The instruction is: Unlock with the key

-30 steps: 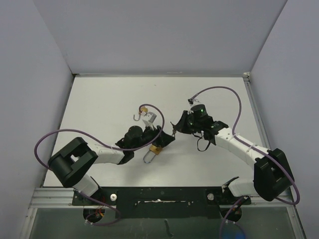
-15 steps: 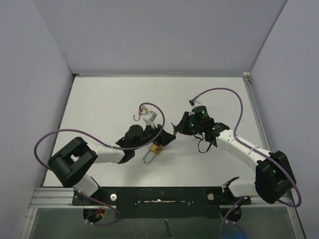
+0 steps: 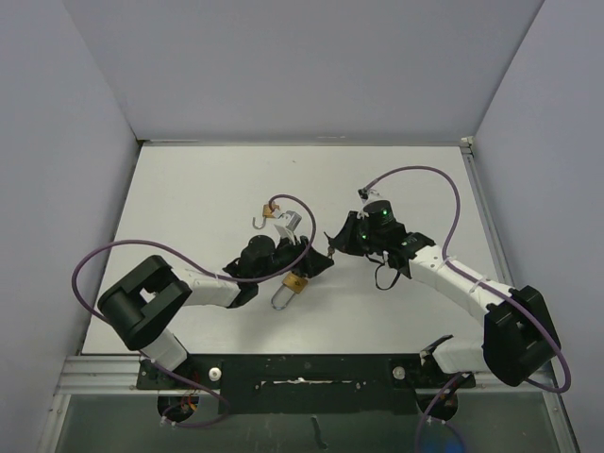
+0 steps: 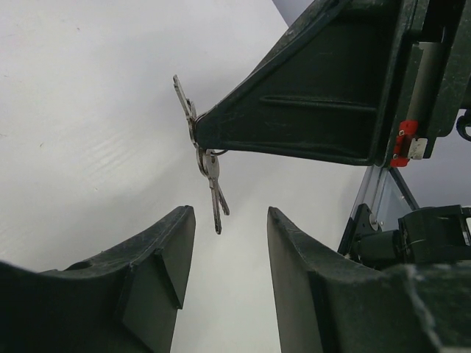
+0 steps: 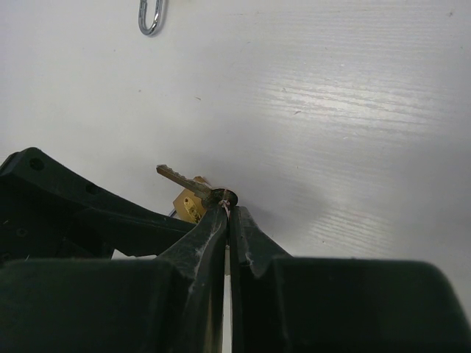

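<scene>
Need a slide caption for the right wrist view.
Right hand shut on the key, blade pointing left, brass padlock just beyond.

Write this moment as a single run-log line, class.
left gripper: open, empty | right gripper: shut on key | padlock: by left gripper, key not inserted

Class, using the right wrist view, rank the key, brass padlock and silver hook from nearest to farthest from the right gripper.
1. Key: clamped in the right gripper, pointing left.
2. Brass padlock: just beyond the tips, left.
3. Silver hook: far off, top edge.
</scene>
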